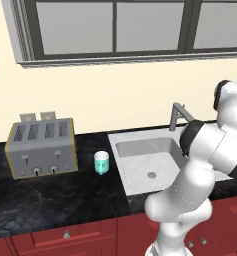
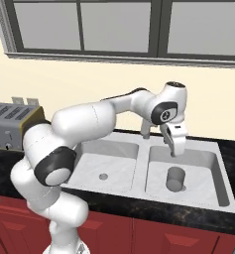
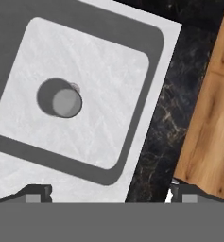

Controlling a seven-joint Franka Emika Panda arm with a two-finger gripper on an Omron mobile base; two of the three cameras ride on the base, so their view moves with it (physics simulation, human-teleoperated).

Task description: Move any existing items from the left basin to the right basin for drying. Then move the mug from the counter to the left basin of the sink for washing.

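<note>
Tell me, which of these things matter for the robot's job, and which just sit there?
Job: grey cup standing in the right basin; left basin; mug on the counter; open gripper above the cup.
Lying about: toaster, faucet, window.

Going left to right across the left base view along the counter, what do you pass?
toaster → mug → left basin → faucet
</note>
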